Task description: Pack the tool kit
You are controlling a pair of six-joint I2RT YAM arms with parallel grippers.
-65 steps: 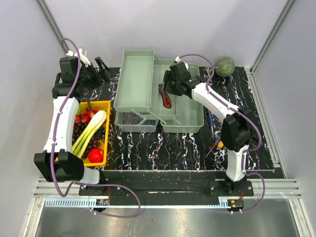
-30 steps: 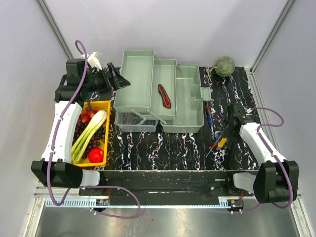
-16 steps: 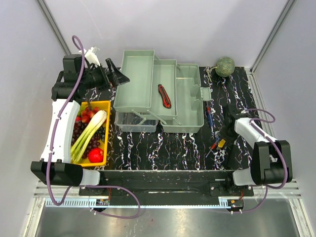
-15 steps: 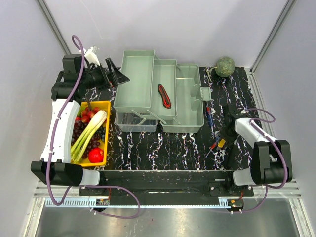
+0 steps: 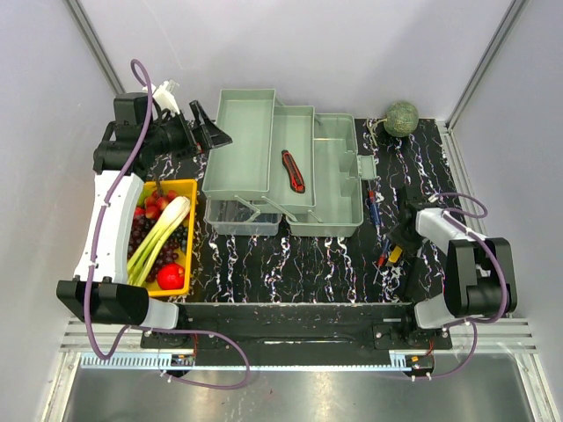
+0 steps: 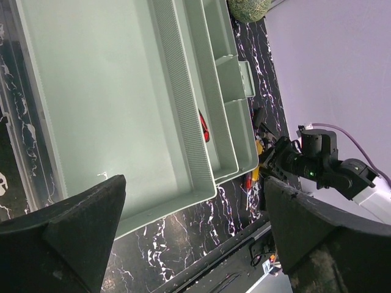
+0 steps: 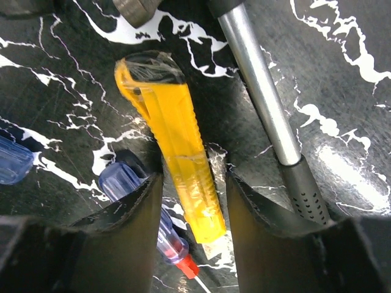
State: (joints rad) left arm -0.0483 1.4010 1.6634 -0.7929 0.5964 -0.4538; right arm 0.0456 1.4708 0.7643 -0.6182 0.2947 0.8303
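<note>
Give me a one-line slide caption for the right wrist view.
Right gripper straddles a yellow utility knife on the black marbled mat, jaws not yet closed, beside a blue-handled screwdriver and a hammer shaft.

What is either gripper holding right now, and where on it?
Nothing is clearly held. The right gripper straddles the yellow tool's lower end with gaps either side; the left gripper is open over the toolbox.

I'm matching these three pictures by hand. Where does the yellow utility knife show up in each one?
Top external: yellow utility knife on the mat, lower right, under the right pincer.
Left wrist: small yellow speck right of centre, beside the toolbox.
Right wrist: centre, between the pincer fingers.
Shared landmark: the black marbled mat.
</note>
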